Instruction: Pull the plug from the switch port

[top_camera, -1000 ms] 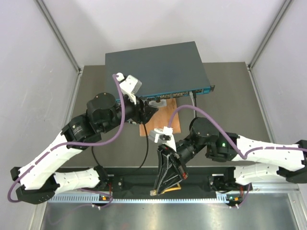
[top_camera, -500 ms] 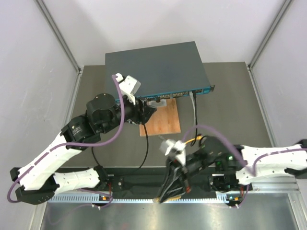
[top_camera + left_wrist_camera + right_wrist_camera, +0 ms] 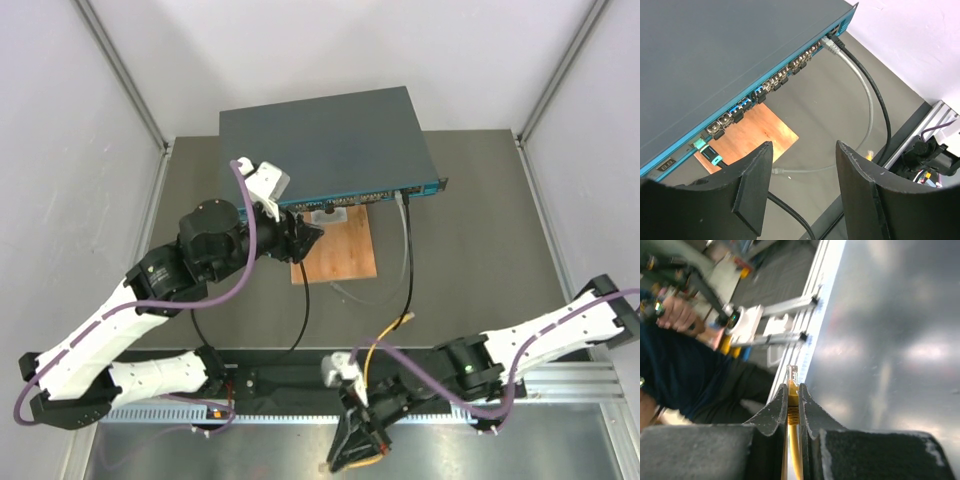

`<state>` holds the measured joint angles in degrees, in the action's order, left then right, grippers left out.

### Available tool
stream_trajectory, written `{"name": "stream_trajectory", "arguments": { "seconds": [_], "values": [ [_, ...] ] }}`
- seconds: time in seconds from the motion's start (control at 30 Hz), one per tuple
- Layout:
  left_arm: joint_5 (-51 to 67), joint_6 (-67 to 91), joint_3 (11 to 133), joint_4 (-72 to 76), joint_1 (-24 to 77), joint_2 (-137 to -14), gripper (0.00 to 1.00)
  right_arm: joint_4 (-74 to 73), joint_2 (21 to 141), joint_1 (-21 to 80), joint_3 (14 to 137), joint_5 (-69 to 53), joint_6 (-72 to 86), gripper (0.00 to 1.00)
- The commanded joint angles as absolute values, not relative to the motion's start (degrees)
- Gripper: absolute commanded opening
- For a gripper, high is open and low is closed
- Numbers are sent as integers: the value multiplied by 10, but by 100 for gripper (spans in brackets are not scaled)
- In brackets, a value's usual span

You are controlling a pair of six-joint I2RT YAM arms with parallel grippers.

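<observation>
My right end effector (image 3: 792, 392) was clenched on a thin yellow network cable (image 3: 793, 414). The cable's small clear plug (image 3: 792, 374) poked out just beyond the fingertips. From above, that end effector hung past the near edge of the dark grey tabletop (image 3: 480, 240), below the arm bases and well apart from the switch. The yellow cable curved up from it onto the tabletop.

My left end effector (image 3: 802, 167) was released, its jaws spread with nothing between them. It hovered just in front of the wide flat dark grey metal switch (image 3: 325, 140), facing the teal-blue front strip and its row of small sockets. Beneath it a thin brown wooden board (image 3: 345, 258) lay flat against the switch's front.

The switch sat at the far side of the tabletop. A pale grey cable (image 3: 860, 80) and a black cable (image 3: 880, 97) were plugged side by side into sockets at the strip's right end, and both ran toward the near edge.
</observation>
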<state>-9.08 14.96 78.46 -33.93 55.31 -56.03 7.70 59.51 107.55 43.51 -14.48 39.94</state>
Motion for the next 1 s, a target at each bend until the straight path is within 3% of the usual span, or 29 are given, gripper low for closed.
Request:
{"name": "stream_trajectory", "arguments": {
  "seconds": [0.0,0.23,0.43,0.53,0.67,0.97],
  "values": [
    [-97,160,777,-327,553,-549,59,28,527,1089,504,20,362,0],
    [-100,165,778,-330,553,-544,59,235,423,1090,480,-99,244,0],
    [-105,172,776,-329,553,-542,59,41,460,1059,614,-62,150,0],
    [-105,178,774,-325,552,-540,59,-47,515,972,667,-53,156,0],
    [-108,179,774,-327,553,-536,59,22,535,814,615,-92,195,0],
    [-137,179,780,-335,553,-519,60,154,589,691,609,-169,197,0]
  ]
}}
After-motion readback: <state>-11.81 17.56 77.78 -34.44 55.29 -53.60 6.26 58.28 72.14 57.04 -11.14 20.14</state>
